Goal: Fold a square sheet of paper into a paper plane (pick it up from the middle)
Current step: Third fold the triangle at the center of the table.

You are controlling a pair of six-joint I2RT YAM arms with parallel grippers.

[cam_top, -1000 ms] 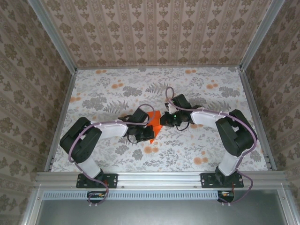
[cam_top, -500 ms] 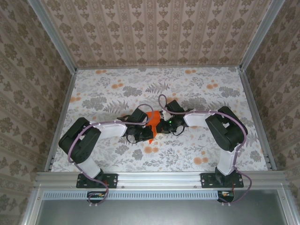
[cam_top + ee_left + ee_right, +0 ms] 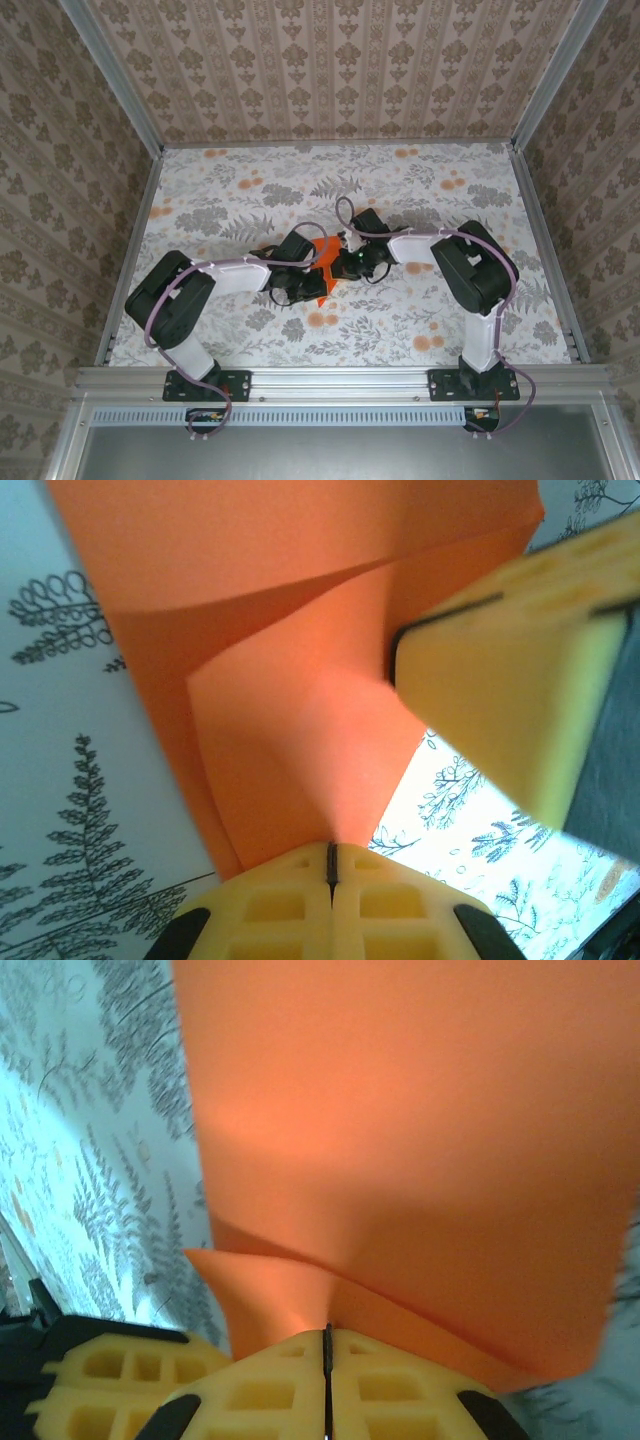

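Left gripper (image 3: 331, 858) and right gripper (image 3: 327, 1338) are both squeezed tight on the square sheet of paper (image 3: 322, 262), partly folded, midway between the table's (image 3: 250, 190) left and right edges. If I pull them apart too hard, I think the thin paper could rip. If I twist one, it could bend in the wrong spot or slip out.

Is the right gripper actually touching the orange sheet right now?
Touching. In the right wrist view the right gripper is shut, and the square sheet of paper runs straight into the seam between its tips, pinched there.
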